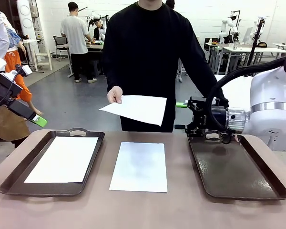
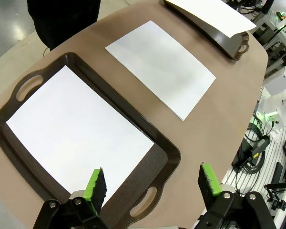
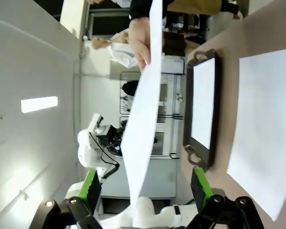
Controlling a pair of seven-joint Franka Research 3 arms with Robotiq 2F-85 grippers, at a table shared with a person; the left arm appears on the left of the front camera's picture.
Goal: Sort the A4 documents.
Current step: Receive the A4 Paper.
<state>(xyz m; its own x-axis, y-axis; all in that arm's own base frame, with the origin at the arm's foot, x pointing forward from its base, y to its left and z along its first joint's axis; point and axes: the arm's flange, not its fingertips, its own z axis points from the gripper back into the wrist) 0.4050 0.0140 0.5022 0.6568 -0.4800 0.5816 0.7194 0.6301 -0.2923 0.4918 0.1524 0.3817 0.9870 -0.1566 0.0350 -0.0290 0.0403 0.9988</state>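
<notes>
Three A4 documents show. One lies in the left dark brown tray (image 1: pixel 93 162), as a white sheet (image 1: pixel 63 159) (image 2: pixel 76 138) (image 3: pixel 203 102). Another (image 1: pixel 139 166) (image 2: pixel 159 67) (image 3: pixel 267 129) lies flat on the table's middle. A person's hand (image 1: pixel 115 95) (image 3: pixel 140 43) holds the third (image 1: pixel 136 109) (image 3: pixel 143 119) up over the far edge. My right gripper (image 1: pixel 180 116) (image 3: pixel 146 186) stands open, pointing at that sheet's free edge, a little short of it. Raised at the far left, my left gripper (image 1: pixel 35 118) (image 2: pixel 152 183) hangs open out beyond the left tray's far-left corner.
The right tray (image 1: pixel 236 167) (image 2: pixel 231 45) lies bare under my right arm. The person stands at the far side, behind the middle sheet. Bare brown tabletop (image 1: pixel 143 210) runs along the front edge. Other people and tables stand far behind.
</notes>
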